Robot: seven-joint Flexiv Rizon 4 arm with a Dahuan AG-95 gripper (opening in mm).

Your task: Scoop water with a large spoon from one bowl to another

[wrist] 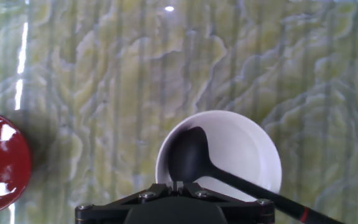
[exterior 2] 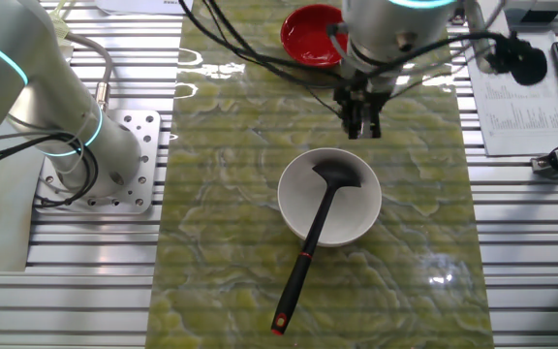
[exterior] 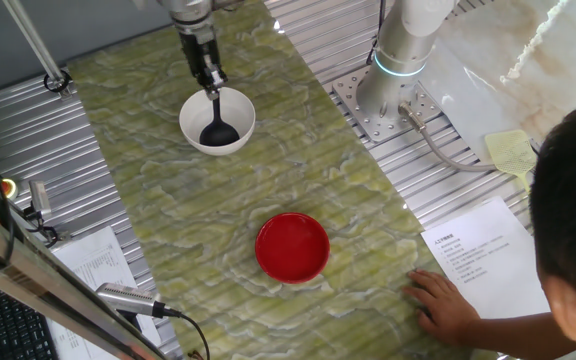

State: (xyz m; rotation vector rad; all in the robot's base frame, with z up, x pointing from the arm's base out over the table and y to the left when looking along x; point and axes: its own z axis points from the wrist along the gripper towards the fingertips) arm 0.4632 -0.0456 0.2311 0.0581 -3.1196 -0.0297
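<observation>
One fixed view: a black ladle (exterior: 217, 128) stands scoop-down in the white bowl (exterior: 217, 122) on the green marbled counter (exterior: 368, 230), with the claw (exterior: 211, 80) empty above it; red bowl (exterior: 292, 247) well apart, a person's hand (exterior: 446, 303) beyond it. The other fixed view: the ladle's handle slants over the white bowl's rim, claw apparently apart from it. Hand view: scoop inside the white bowl.

The red bowl (wrist: 2, 160) is cut off at the frame's left; water perhaps too faint to see.
</observation>
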